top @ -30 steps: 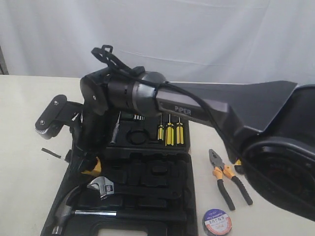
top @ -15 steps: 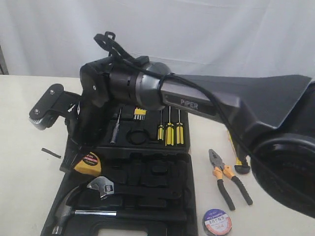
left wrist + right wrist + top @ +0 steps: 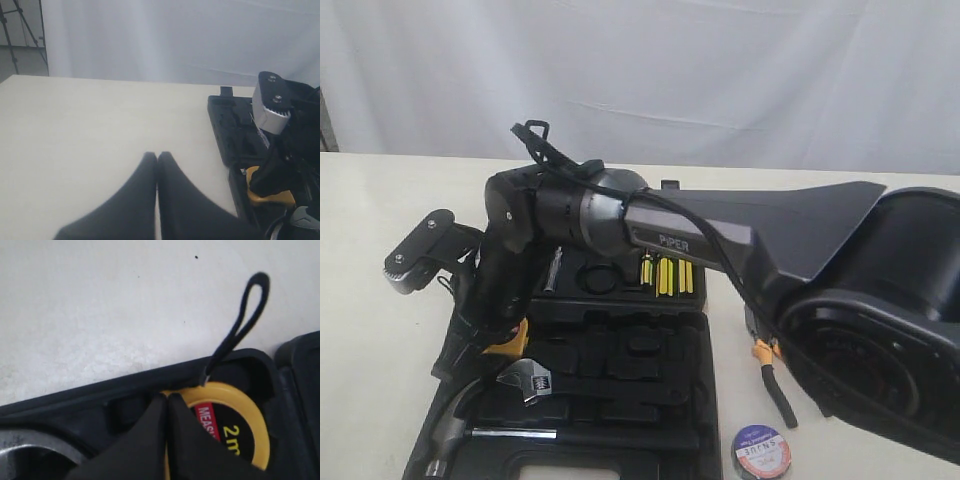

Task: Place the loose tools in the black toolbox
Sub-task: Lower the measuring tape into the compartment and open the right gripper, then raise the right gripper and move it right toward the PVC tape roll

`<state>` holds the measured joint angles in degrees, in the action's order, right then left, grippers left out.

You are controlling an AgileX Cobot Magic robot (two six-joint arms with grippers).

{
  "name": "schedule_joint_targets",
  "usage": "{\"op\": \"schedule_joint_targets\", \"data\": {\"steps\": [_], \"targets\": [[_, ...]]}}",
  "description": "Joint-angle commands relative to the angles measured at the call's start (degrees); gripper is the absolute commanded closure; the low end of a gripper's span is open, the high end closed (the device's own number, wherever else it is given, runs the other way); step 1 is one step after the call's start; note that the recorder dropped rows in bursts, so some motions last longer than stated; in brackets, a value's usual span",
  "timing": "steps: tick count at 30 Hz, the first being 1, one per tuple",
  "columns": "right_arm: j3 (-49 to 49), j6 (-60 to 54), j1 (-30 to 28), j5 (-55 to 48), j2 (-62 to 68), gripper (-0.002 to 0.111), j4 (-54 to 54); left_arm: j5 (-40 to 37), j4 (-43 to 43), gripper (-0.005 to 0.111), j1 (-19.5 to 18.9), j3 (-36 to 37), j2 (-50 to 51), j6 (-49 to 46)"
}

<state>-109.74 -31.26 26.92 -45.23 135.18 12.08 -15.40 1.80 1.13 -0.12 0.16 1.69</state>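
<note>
Far left, the left gripper hangs over the bare cream table beside the box, its two dark fingers pressed together and holding nothing. To its right lies the open black toolbox, two hinged halves flat on the table. A yellow tape measure marked "2m" sits in a moulded pocket at the box's left edge, close to the hinge line, and its black strap loops out over the rim onto the table. The right gripper is directly above it – fingers closed tip to tip with no gap, touching or nearly touching the yellow case rather than clamped round it. The right arm reaches across the middle from the right, forearm roughly level and wrist bent steeply down into the box. A hammer and a silver wrench fill the near half, and yellow-handled screwdrivers stand in the far half. Right of the box, partly hidden behind the arm, lie orange-and-black pliers, long axis running from far to near with handles toward the viewer. Nearer still is a small roll of black tape. Both are on the right arm's own side, so that arm looks better placed for them – once it lifts clear.
</note>
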Motion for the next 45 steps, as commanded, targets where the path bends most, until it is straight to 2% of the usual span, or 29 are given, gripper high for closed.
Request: {"op": "schedule_joint_targets", "data": {"steps": [1, 13, 22, 27, 31, 34, 36, 41, 45], "targets": [[-0.2, -0.1, -0.2, -0.1, -1.0, 0.109, -0.3, 0.0, 0.1, 0.107, 0.1, 0.1, -0.2, 0.0], [-0.2, 1.9, -1.4, -0.4, -3.0, 0.109, -4.7, 0.0, 0.1, 0.107, 0.1, 0.1, -0.2, 0.0], [-0.2, 2.2, -1.8, -0.7, 1.7, 0.109, -4.7, 0.0, 0.1, 0.107, 0.1, 0.1, -0.2, 0.0], [-0.2, 2.3, -1.8, -3.1, -3.0, 0.109, -4.6, 0.0, 0.1, 0.107, 0.1, 0.1, -0.2, 0.0], [-0.2, 9.0, -3.1, -13.7, -9.1, 0.109, -4.0, 0.0, 0.1, 0.107, 0.1, 0.1, -0.2, 0.0], [-0.2, 12.8, -6.5, -24.7, -13.3, 0.109, -1.6, 0.0, 0.1, 0.107, 0.1, 0.1, -0.2, 0.0], [0.3, 16.3, -9.3, -24.7, -17.0, 0.109, -1.8, 0.0, 0.1, 0.107, 0.1, 0.1, -0.2, 0.0], [8.5, 18.8, -14.9, -24.7, -29.3, 0.109, -1.8, 0.0, 0.1, 0.107, 0.1, 0.1, -0.2, 0.0], [22.3, 23.0, -17.8, -24.7, -41.3, 0.109, -2.6, 0.0, -0.1, 0.107, 0.1, 0.1, -0.2, 0.0]]}}
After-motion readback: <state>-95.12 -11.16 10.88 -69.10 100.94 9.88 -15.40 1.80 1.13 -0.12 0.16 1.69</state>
